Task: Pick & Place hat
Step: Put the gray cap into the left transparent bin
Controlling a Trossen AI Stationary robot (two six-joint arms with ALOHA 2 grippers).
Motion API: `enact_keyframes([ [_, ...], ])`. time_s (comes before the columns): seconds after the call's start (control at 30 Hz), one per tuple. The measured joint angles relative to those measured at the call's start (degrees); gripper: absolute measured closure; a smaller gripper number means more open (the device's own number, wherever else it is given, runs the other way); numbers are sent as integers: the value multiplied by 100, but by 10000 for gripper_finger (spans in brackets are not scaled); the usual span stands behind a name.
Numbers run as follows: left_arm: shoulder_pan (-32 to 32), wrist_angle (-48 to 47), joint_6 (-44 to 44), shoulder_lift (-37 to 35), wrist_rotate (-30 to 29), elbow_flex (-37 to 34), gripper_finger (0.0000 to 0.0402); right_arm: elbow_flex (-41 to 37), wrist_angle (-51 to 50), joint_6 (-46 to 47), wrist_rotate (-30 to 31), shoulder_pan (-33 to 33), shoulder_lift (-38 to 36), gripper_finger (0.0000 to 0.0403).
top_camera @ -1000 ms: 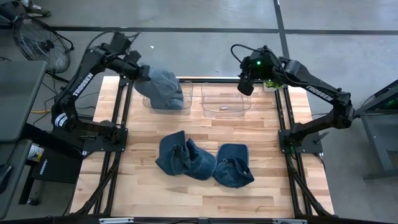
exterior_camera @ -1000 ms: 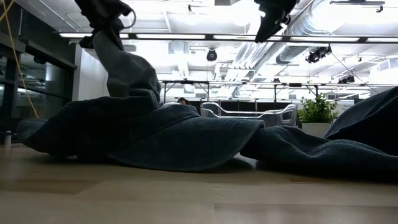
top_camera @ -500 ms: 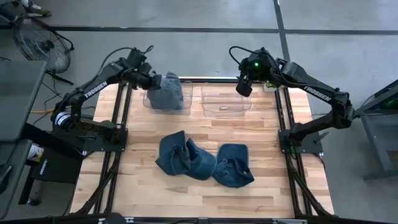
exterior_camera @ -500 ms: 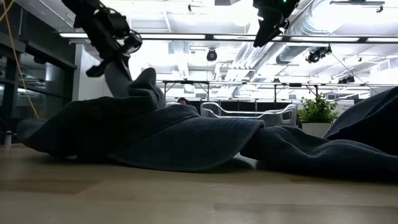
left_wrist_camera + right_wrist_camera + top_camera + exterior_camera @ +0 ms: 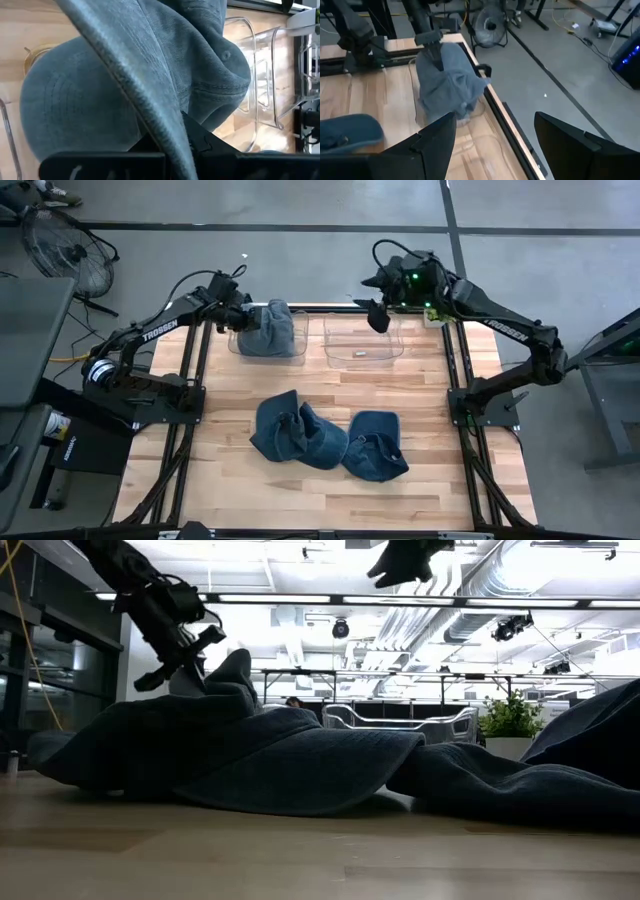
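In the left clear bin [image 5: 266, 340]: baseball cap [image 5: 268, 328] going down.
Left gripper [image 5: 241, 317] apparently pinches the hat's brim; right gripper [image 5: 378, 313] hovers spread over the neighbouring bin [image 5: 362, 340].

L arm stretched toward far-left corner of the table, its dark two-finger left gripper [image 5: 243, 315] low at the back edge, fingers closed on a fold of grey-blue fabric hat [image 5: 268, 328]. R arm bent high over the far side, dark two-finger right gripper [image 5: 377, 313] hanging in the air w/ fingers spread wide apart, nothing between them.
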Motion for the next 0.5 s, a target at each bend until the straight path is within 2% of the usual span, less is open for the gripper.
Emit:
enact_keyframes([
  [0.27,-7,436,-163,0,-11,-335,398,0,223,-4,-27,298,412,139],
  [0.5,-39,371,-164,0,28,-351,398,0,419,-55,15,471,714,139],
])
